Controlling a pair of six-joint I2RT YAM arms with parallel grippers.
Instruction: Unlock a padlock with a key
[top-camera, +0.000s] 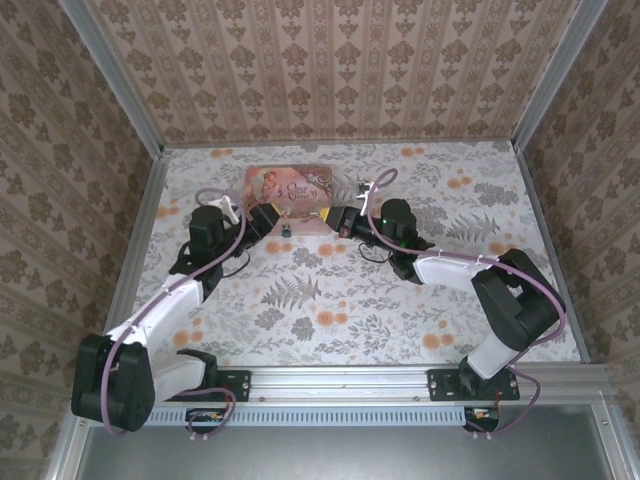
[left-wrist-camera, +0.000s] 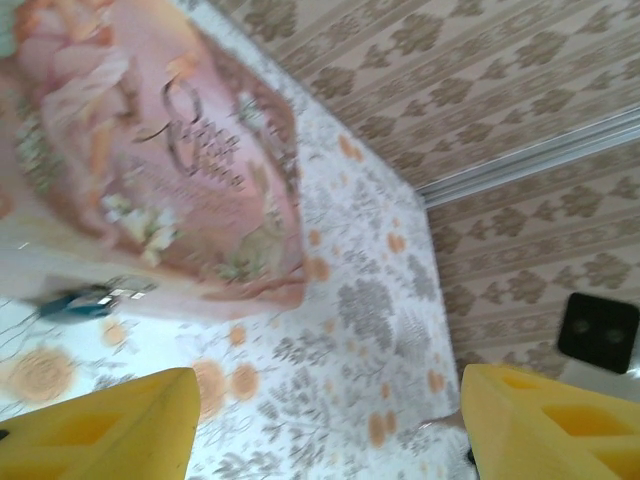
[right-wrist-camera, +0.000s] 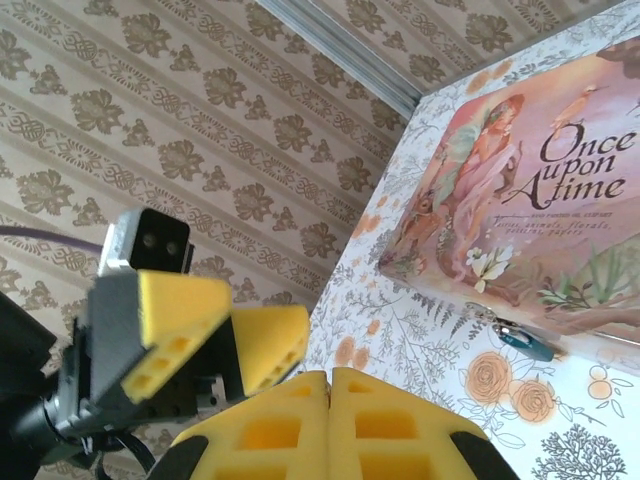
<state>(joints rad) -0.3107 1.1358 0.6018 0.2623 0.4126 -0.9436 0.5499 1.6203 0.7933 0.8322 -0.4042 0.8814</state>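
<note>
Top external view: tiny teal-blue padlock with silvery shackle (top-camera: 287, 231) lies just beside the pink picture tin (top-camera: 288, 188); left gripper (left-wrist-camera: 330, 420) gapes wide, empty; right gripper (right-wrist-camera: 330, 385) pinched tight, key indiscernible; step seems a mid-air handover from right gripper to left, needing precise alignment.

1. I am looking into a robotics lab test cell, not a lived-in room: bare aluminium frame posts (top-camera: 114, 80) are holding flat wall panels (top-camera: 330, 60) on three sides.
2. The panels are wearing damask wallpaper, and the table (top-camera: 330, 345) is carrying a floral print. This is home-style dressing over a rig.
3. The left arm (top-camera: 165, 305) and right arm (top-camera: 455, 268) are sitting bolted to a slotted metal rail (top-camera: 340, 380) along the near edge.
4. Purple cables (top-camera: 215, 265) are running exposed along both arms.
5. In the right wrist view, a metal strip (right-wrist-camera: 345, 55) is edging the wallpaper where wall is meeting wall, which is booth construction.
</note>
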